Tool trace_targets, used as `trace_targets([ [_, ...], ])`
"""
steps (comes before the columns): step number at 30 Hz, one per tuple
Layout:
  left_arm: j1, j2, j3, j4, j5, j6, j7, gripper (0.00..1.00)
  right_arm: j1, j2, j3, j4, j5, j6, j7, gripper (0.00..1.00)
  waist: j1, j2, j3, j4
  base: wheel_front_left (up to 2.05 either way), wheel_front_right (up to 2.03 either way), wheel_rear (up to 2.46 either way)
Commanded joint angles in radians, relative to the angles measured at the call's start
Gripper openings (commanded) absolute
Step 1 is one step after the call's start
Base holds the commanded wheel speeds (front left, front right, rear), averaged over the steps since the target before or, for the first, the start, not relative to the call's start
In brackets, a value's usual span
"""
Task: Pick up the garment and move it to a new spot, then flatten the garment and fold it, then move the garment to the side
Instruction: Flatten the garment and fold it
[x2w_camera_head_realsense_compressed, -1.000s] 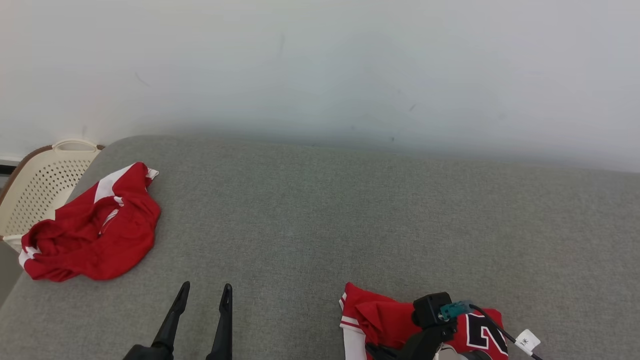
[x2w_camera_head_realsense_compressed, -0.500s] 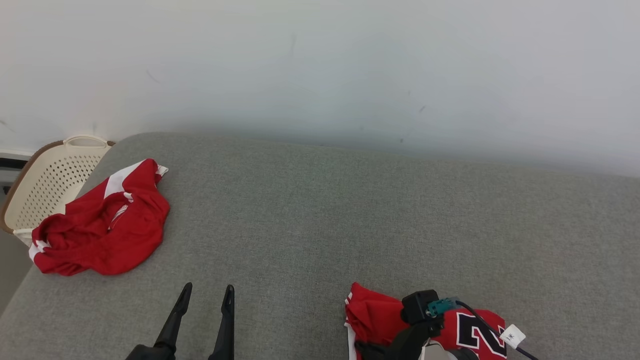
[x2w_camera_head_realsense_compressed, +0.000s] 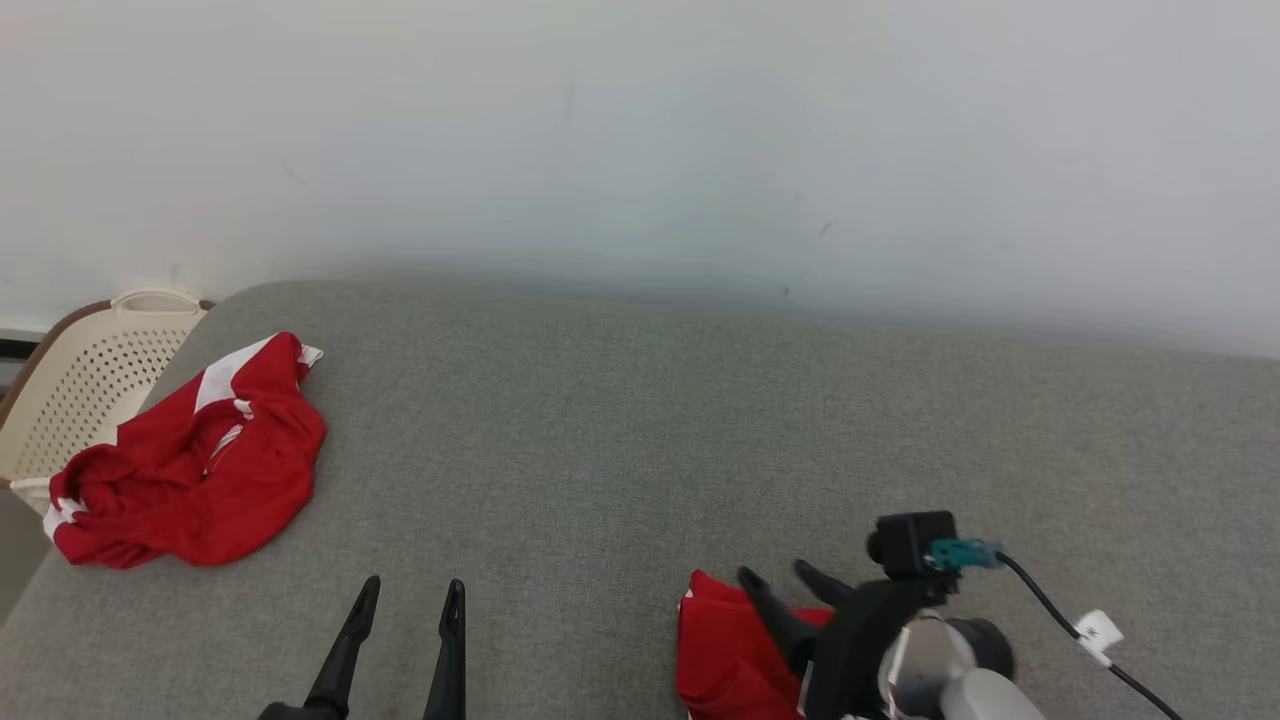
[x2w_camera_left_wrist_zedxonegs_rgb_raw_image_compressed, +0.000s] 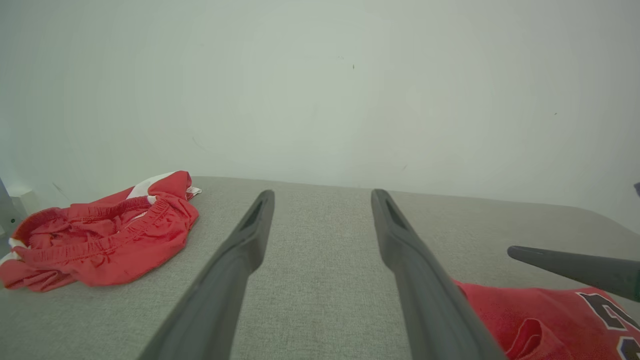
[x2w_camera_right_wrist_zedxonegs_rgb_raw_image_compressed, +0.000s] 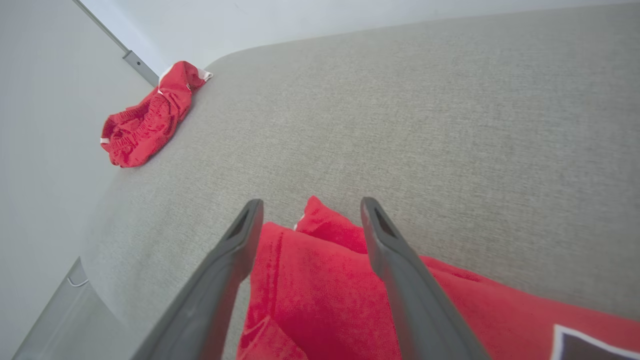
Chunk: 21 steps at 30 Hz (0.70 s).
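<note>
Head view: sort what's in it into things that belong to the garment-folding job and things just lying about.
Job in hand:
- red numbered jersey, below the open right gripper
- left gripper, open, beside it

Lying about, apparently:
- crumpled red shorts, far left
- cream perforated basket, past the grey surface's left edge

I take this for a plain indoor room set up for laundry folding: a grey cloth-covered top (x2w_camera_head_realsense_compressed: 640, 420) across the lower frame, a bare white wall (x2w_camera_head_realsense_compressed: 640, 130) behind, a cream perforated basket (x2w_camera_head_realsense_compressed: 80, 390) at left, crumpled red shorts (x2w_camera_head_realsense_compressed: 190, 470) near it, a jersey (x2w_camera_head_realsense_compressed: 725, 655) at bottom.
</note>
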Motion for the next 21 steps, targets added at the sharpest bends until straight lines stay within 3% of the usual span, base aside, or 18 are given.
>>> trace_targets([
  [1, 0.014, 0.003, -0.001, -0.006, -0.002, 0.005, -0.005, 1.00, 0.041, -0.003, -0.038, -0.015, -0.073, -0.002, 0.011, 1.00, 0.0000, 0.0000, -0.003, -0.007, 0.00, 0.00, 0.00],
  [2, 0.015, 0.003, -0.002, -0.009, -0.003, 0.007, -0.005, 1.00, 0.063, -0.002, -0.067, -0.034, -0.119, -0.002, 0.020, 0.96, 0.0000, 0.0000, -0.003, -0.010, 0.00, 0.00, 0.00],
  [3, 0.018, 0.003, -0.001, -0.011, -0.003, 0.008, -0.005, 1.00, 0.087, -0.002, -0.094, -0.056, -0.164, -0.002, 0.033, 0.51, 0.0000, 0.0000, -0.003, -0.014, 0.00, 0.00, 0.00],
  [4, 0.018, 0.003, -0.001, -0.011, -0.003, 0.008, -0.005, 1.00, 0.087, -0.002, -0.094, -0.056, -0.164, -0.002, 0.033, 0.51, 0.0000, 0.0000, -0.003, -0.014, 0.00, 0.00, 0.00],
  [5, 0.021, 0.004, -0.003, -0.013, -0.003, 0.005, -0.004, 1.00, 0.115, -0.002, -0.114, -0.077, -0.204, -0.002, 0.047, 0.36, 0.0000, 0.0000, -0.003, -0.016, 0.00, 0.00, 0.00],
  [6, 0.021, 0.003, -0.006, -0.014, -0.005, 0.005, -0.002, 1.00, 0.145, -0.002, -0.131, -0.098, -0.250, -0.002, 0.062, 0.00, 0.0000, 0.0000, -0.002, -0.018, 0.00, 0.00, 0.00],
  [10, 0.012, -0.002, -0.011, -0.018, -0.005, 0.008, 0.004, 1.00, 0.238, -0.002, -0.147, -0.183, -0.349, -0.002, 0.109, 0.00, 0.0000, 0.0000, 0.003, -0.022, 0.00, 0.00, 0.00],
  [14, 0.000, -0.004, -0.016, -0.017, -0.005, 0.010, 0.008, 1.00, 0.280, -0.001, -0.104, -0.221, -0.343, -0.002, 0.124, 0.00, 0.0000, 0.0000, 0.008, -0.024, 0.00, 0.00, 0.00],
  [21, -0.021, -0.010, -0.029, -0.006, -0.002, 0.011, 0.019, 1.00, 0.242, -0.001, 0.012, -0.144, -0.309, -0.002, 0.073, 0.00, 0.0000, 0.0000, 0.015, -0.004, 0.00, 0.00, 0.00],
])
